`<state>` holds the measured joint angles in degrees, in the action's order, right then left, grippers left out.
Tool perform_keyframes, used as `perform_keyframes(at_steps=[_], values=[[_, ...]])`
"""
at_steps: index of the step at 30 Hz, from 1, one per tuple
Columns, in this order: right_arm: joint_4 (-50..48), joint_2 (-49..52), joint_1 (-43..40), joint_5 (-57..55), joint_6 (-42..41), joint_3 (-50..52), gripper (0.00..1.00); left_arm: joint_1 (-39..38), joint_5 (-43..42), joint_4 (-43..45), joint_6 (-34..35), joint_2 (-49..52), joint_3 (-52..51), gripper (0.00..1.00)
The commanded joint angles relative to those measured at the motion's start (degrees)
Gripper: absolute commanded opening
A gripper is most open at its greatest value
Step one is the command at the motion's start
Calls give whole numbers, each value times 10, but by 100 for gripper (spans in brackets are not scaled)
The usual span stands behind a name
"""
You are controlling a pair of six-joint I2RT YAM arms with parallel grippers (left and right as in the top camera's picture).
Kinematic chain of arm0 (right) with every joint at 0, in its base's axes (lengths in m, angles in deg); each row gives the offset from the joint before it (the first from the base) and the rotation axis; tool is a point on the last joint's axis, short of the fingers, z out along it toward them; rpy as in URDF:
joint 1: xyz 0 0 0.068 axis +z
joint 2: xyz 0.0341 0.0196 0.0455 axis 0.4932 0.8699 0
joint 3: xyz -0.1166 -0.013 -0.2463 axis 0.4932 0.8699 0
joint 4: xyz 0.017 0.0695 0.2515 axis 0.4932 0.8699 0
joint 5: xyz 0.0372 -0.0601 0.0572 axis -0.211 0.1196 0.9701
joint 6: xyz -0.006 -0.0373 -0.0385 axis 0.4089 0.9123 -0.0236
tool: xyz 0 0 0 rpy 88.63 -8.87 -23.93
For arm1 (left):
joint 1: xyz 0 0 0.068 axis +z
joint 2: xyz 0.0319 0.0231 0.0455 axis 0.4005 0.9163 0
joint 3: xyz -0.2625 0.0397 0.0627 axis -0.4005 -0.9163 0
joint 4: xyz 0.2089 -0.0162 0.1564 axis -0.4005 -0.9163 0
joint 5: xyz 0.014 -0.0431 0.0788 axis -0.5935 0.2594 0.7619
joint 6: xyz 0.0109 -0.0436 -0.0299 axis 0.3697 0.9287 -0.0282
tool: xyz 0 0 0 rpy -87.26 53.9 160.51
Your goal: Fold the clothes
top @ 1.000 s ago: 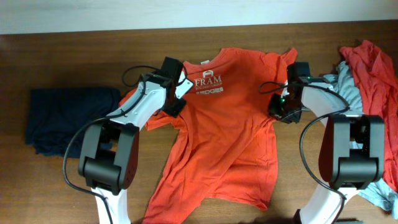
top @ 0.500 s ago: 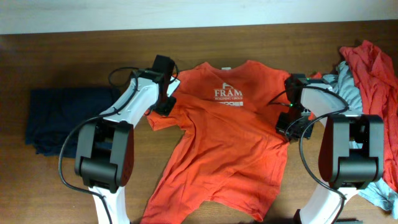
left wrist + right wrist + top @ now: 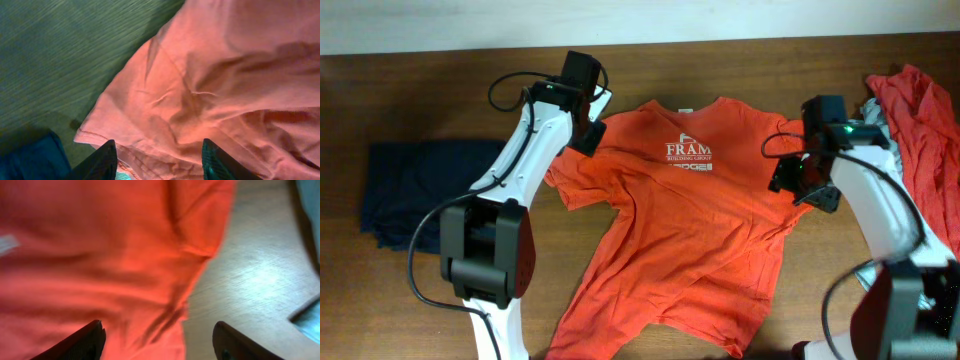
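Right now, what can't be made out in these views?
Orange T-shirt bottom hem: overhead, cut off by the frame edge.
Chest print small lines: overhead, too small to read.
Clothes pile: overhead, cut off at right edge; item count unclear.
Left gripper, right gripper: wrist views, contact with shirt unclear.

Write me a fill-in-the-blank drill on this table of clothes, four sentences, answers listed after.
1. The print on the chest of the orange T-shirt is ___ in colour.
2. The dark blue garment lies on the robot's ___ side.
3. The left gripper and the right gripper both hang over the T-shirt with fingers ___.
4. The pile of clothes lies on the robot's ___ side.

Missing words: white; left; open; right
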<state>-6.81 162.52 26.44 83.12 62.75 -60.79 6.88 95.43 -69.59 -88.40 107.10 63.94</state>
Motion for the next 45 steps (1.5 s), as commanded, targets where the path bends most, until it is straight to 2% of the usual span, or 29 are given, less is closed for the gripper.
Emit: perform_keyframes(at_steps=[1, 4, 11, 20, 28, 36, 37, 38, 42, 44, 45], values=[[-7, -37, 1, 135, 100, -9, 74, 23, -14, 5, -9, 27, 5, 54], [-6, -42, 1, 182, 127, -9, 74, 33, -30, 16, -10, 39, 5, 54], [-7, -42, 1, 183, 131, -9, 75, 39, -56, 27, -26, 57, 5, 56], [-6, -42, 2, 224, 149, -9, 75, 48, -56, 58, -26, 58, 2, 65], [-2, -42, 2, 223, 149, -9, 76, 75, -110, 78, -31, 81, 1, 66], [0, -42, 2, 223, 149, -9, 76, 78, -116, 75, -31, 131, 1, 66], [0, -42, 2, 223, 149, -9, 76, 77, -117, 70, -31, 132, 1, 65], [0, -42, 2, 223, 148, -9, 76, 77, -118, 62, -31, 133, 1, 59], [0, -42, 2, 223, 148, -9, 76, 75, -118, 18, -30, 133, 2, 9], [0, -42, 2, 223, 148, -9, 75, 75, -117, -9, -14, 133, 2, 1], [0, -42, 2, 223, 148, -9, 76, 75, -116, -21, -3, 133, 2, 1]])
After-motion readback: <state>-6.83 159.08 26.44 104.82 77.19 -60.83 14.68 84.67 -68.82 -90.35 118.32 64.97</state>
